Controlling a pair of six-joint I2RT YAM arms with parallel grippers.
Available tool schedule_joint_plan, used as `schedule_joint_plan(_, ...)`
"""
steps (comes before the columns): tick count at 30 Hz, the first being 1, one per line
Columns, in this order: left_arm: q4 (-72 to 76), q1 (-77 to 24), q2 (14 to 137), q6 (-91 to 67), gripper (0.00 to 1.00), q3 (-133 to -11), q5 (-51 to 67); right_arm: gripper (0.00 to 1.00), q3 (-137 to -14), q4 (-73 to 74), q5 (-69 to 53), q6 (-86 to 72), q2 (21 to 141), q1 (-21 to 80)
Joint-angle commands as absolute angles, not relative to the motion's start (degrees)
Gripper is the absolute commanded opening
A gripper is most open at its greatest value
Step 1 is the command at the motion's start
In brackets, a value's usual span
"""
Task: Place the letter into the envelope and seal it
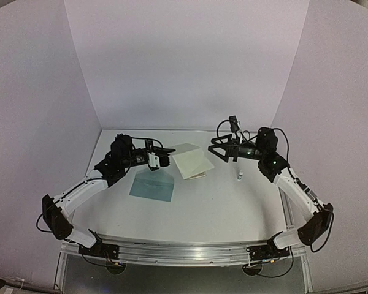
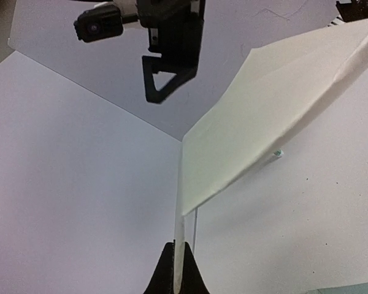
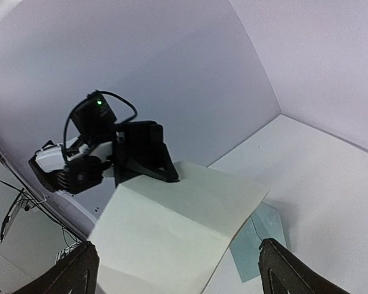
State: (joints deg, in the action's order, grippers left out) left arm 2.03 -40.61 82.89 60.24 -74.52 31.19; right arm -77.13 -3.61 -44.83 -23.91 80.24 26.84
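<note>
The letter (image 1: 193, 162) shows its pale blank side, folded with one crease, and is held up off the table, tilted. My left gripper (image 1: 167, 159) is shut on the letter's left edge; in the left wrist view the fingers (image 2: 165, 275) pinch the sheet's (image 2: 264, 110) thin edge. My right gripper (image 1: 213, 149) is open and empty just right of the letter. In the right wrist view its fingers (image 3: 282, 269) stand wide apart with the letter (image 3: 178, 220) in front of them, not touching. The teal envelope (image 1: 152, 185) lies flat on the table below the left gripper, and also shows in the right wrist view (image 3: 264, 239).
A small white tube (image 1: 239, 176) lies on the table (image 1: 221, 208) near the right arm, also seen in the left wrist view (image 2: 278, 154). White walls (image 1: 184, 61) enclose the table at the back and both sides.
</note>
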Motion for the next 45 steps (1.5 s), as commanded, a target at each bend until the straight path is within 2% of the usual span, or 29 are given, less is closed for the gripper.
schedule_joint_plan(1,3.91,-41.62,81.55,56.59,0.00,-76.94,29.69,0.88,-74.39,-4.00,-38.33,-21.39,81.16,28.89)
schedule_joint_plan(14,2.29,-43.55,81.81,33.52,0.00,-81.81,27.96,0.88,-70.93,-10.75,-45.70,-22.24,83.55,30.17)
schedule_joint_plan(23,1.54,-43.88,82.04,25.78,0.00,-82.51,28.92,0.83,-70.90,-19.98,-49.07,-28.67,85.96,30.24)
schedule_joint_plan(28,1.80,-43.95,82.44,24.06,0.00,-83.19,24.83,0.86,-71.37,-22.31,-53.41,-32.60,86.75,30.24)
schedule_joint_plan(34,9.61,-44.03,81.74,34.79,0.00,-78.87,20.77,0.85,-71.70,-22.32,-57.49,-38.84,86.98,30.29)
schedule_joint_plan(39,13.56,-44.02,81.86,42.32,0.00,-76.44,21.75,0.75,-71.85,-22.81,-59.13,-42.39,87.58,30.24)
schedule_joint_plan(43,14.11,-44.03,81.50,44.50,0.00,-75.37,23.70,0.63,-72.74,-23.49,-59.41,-43.59,88.24,30.28)
schedule_joint_plan(45,14.37,-44.26,81.13,45.60,0.00,-74.86,24.11,0.53,-72.83,-24.05,-59.16,-43.68,88.34,30.30)
